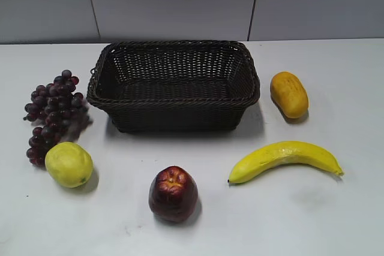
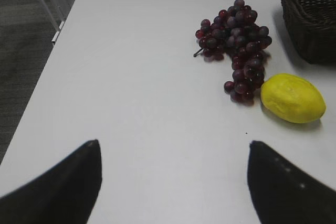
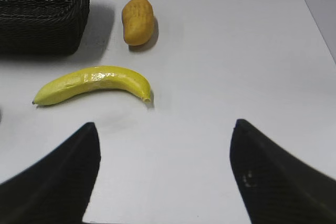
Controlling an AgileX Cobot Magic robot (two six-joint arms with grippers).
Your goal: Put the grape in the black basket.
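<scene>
- Left gripper (image 2: 173,182) hangs open and empty above bare table, its two dark fingers spread wide in the left wrist view; the grape (image 2: 236,45) lies ahead of it and slightly to the right, well apart from the fingertips.
- Right gripper (image 3: 165,177) is likewise open and holds nothing, hovering over the table (image 1: 288,220) short of the banana (image 3: 94,85).
- Neither arm shows in the exterior view, so both appear parked back from the fruit, judging by the wrist views.
- Grape (image 1: 54,115) lies on the table just left of the basket (image 1: 174,85), its lower end touching or nearly touching the lemon (image 1: 69,164); the left arm looks the natural one for the pick.
- Basket stands empty at the back centre, open side up, ready to receive the bunch.
- Lemon's closeness likely calls for a grasp on the bunch's upper part, away from it.
- Apple (image 1: 173,193) sits in front of the basket; banana (image 1: 285,159) and an orange-yellow fruit (image 1: 288,94) lie to the basket's right, clear of the grape's short path.
- No brand, label or writing is legible on any item.
</scene>
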